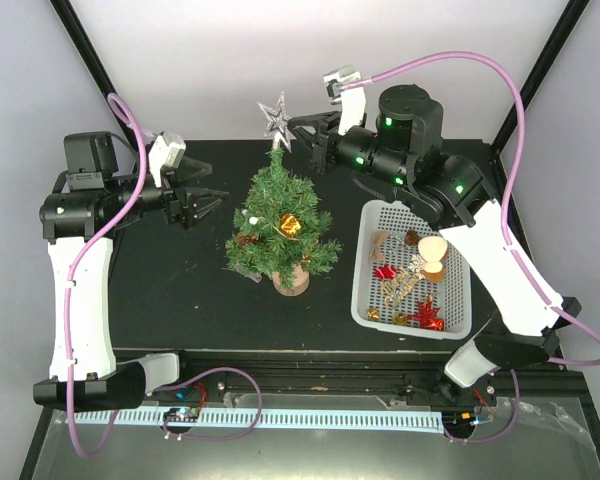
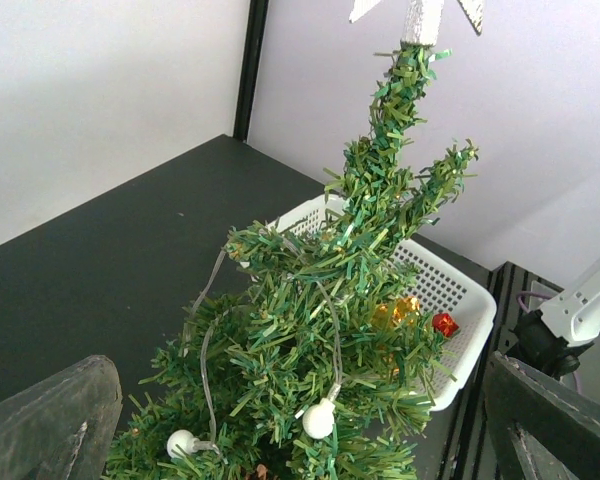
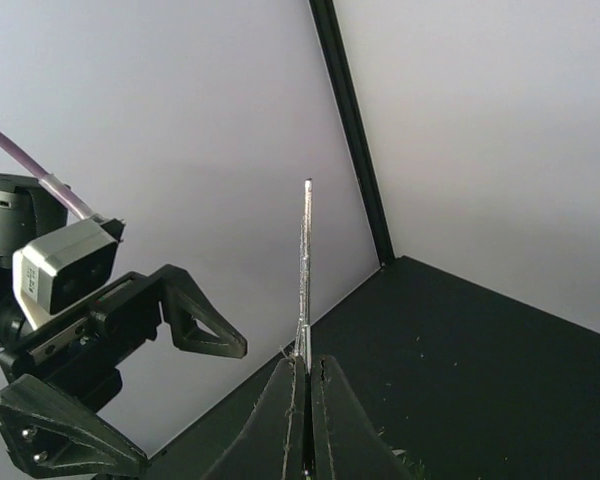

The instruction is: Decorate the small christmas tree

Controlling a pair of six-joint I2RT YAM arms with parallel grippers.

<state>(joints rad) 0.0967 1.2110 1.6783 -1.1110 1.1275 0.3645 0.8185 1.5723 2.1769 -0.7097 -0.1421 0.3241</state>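
The small christmas tree [image 1: 278, 225] stands upright on its round wooden foot near the middle of the black counter [image 1: 160, 290], just left of the white basket [image 1: 361, 262]. My right hand [image 3: 302, 375] is clenched on the silver star [image 1: 276, 117] at the treetop. From the right wrist camera the star shows edge-on, as a thin bright sliver rising from between the pinched fingers. My left hand [image 1: 212, 203] hovers just left of the tree at mid-height, released and holding nothing. In its own camera its two fingers [image 2: 45, 425] sit far apart at the bottom corners, with the branches filling the space between them. A thin wire with white bulbs [image 2: 318, 418] runs through the lower branches, and a gold ornament [image 1: 290, 224] hangs on the front of the tree. The basket holds loose red and gold decorations and a pale wooden piece [image 1: 433, 252]. I cannot tell whether the small red box [image 2: 444, 323] beside the branches hangs on the tree or lies in the basket.
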